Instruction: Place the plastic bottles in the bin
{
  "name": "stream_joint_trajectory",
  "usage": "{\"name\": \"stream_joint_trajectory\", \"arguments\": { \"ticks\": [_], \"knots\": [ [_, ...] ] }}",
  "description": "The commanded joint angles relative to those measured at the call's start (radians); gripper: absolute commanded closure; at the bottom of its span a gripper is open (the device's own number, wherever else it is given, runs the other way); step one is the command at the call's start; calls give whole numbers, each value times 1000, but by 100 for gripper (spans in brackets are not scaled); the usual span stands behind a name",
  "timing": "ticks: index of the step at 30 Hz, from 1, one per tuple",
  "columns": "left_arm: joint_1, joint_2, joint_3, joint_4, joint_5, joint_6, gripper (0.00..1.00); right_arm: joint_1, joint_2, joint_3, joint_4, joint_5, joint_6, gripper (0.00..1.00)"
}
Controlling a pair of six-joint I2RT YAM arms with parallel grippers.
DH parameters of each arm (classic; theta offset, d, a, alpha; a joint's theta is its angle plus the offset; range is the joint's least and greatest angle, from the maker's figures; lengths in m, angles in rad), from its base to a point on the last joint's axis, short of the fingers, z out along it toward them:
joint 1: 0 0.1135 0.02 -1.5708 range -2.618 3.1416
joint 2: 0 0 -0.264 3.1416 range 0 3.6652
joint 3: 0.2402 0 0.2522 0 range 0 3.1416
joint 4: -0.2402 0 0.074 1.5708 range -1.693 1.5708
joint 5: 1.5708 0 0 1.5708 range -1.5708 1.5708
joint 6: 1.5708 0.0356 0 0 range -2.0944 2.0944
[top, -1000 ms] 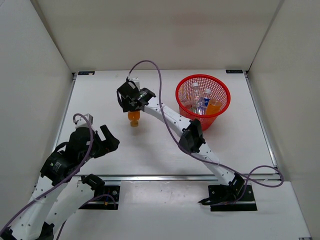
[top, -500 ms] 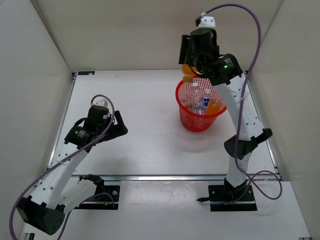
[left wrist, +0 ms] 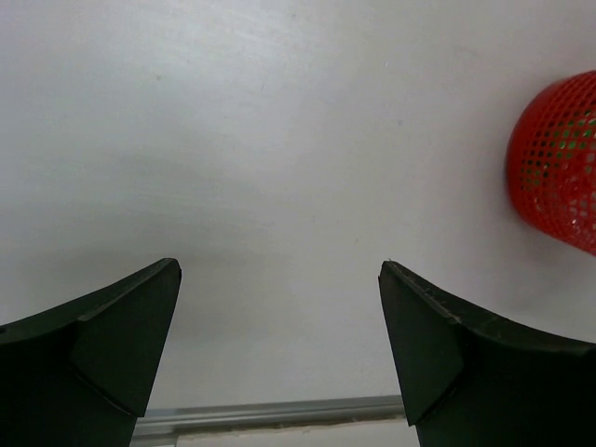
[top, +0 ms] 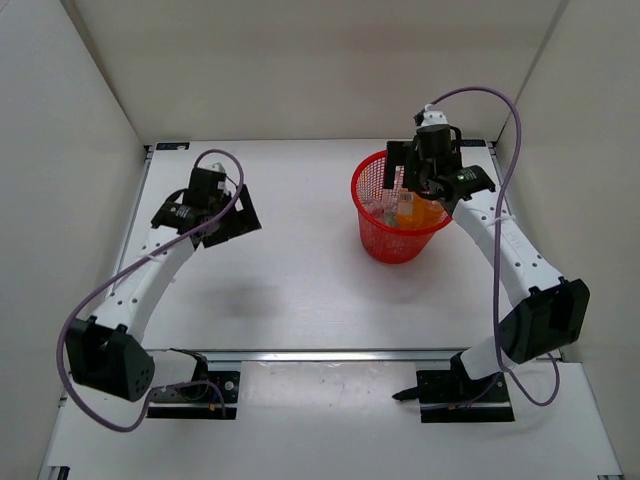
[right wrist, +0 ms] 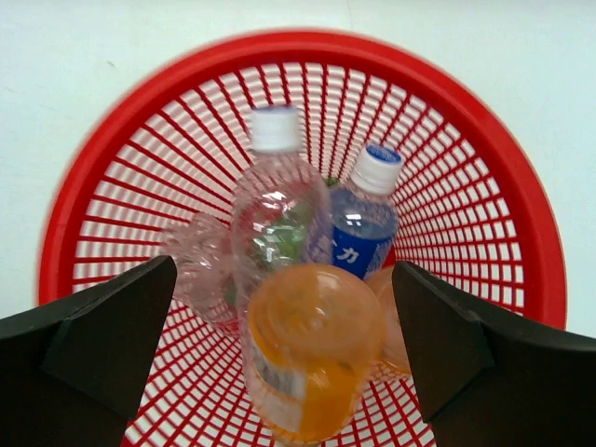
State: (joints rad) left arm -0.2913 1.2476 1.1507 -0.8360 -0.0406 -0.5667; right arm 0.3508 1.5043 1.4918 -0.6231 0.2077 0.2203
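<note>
The right hand [right wrist: 284, 265] hangs released over the bin [right wrist: 307, 45], an orange bottle [right wrist: 312, 345] directly beneath it atop the other bottles [right wrist: 358, 233], perhaps mid-fall. Landing on that pile, it could bounce over the rim. The left hand [left wrist: 280, 264] gapes empty above the counter [left wrist: 279, 140].

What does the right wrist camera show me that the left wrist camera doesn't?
Only the right wrist: the inside of the bin from above, holding an orange bottle, a blue-labelled bottle and a white-capped clear bottle, framed by the open right gripper. Only the left wrist: the bin's outer wall at the right edge, and a metal rail below the open left gripper. Both: the red bin and white table.
</note>
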Motion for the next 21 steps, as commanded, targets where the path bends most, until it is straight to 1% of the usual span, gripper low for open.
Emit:
{"name": "stream_joint_trajectory", "arguments": {
  "ticks": [1,4,6,7,8,9,10,11,13,15,16,18,19,21],
  "knots": [
    [20,82,102,49,31,43,1,-4,-88,16,146,-42,-15,1],
    [44,134,144,74,76,48,1,-44,-134,-10,161,-71,-16,1],
    [26,156,174,64,59,54,1,-97,-190,-10,128,-87,10,1],
    [30,167,178,54,42,73,2,-111,-205,-16,114,-80,16,1],
    [37,171,187,34,19,88,1,-148,-226,-28,77,-61,46,1],
    [52,173,190,28,10,94,1,-188,-261,-45,30,-53,59,0],
    [57,176,191,15,16,112,1,-255,-277,-70,-24,-56,76,1],
    [76,184,196,-1,13,120,1,-292,-309,-83,-48,-59,89,0],
    [112,193,213,-28,-8,148,2,-456,-351,-163,-140,-106,88,1],
    [118,185,216,-46,-66,159,2,-548,-404,-235,-200,-126,67,1],
    [119,176,205,-52,-71,159,1,-579,-426,-276,-245,-108,51,1],
    [119,152,188,-35,-56,160,1,-602,-432,-333,-291,-58,50,1],
    [122,135,167,-25,-41,157,1,-611,-431,-335,-331,-48,44,1],
    [104,113,149,-14,-25,159,1,-596,-438,-369,-348,-67,30,0]
  ]
}}
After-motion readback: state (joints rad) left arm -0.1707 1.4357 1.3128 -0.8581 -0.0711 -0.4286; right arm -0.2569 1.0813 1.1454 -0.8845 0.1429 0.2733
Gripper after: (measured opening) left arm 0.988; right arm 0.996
